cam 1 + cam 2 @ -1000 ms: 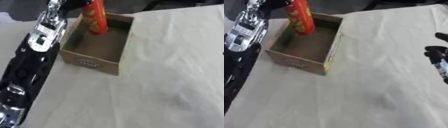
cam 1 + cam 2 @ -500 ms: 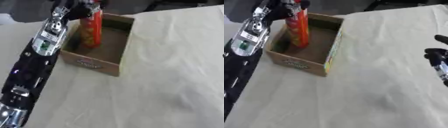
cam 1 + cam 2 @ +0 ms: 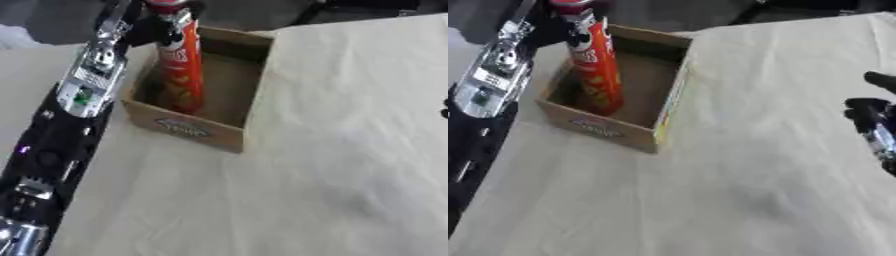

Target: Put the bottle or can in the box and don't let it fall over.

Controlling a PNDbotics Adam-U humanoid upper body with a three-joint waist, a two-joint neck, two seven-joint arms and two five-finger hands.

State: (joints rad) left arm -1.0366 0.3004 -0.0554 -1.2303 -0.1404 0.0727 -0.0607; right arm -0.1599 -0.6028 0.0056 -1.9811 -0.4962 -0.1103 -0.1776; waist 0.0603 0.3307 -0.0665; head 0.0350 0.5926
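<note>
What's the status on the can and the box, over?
Left hand gripping top of the red can. Can upright inside the cardboard box, base near the floor. Right hand idle at right edge. Nothing in the way.

A table (image 3: 332, 165) draped in a creased beige cloth (image 3: 737, 190) carries an open cardboard box (image 3: 188, 129) toward its far left.

The oval label on the box (image 3: 185, 127) is unreadable, the can's (image 3: 179, 70) print partly legible.

Soft even light, blurred, faint shadows
</note>
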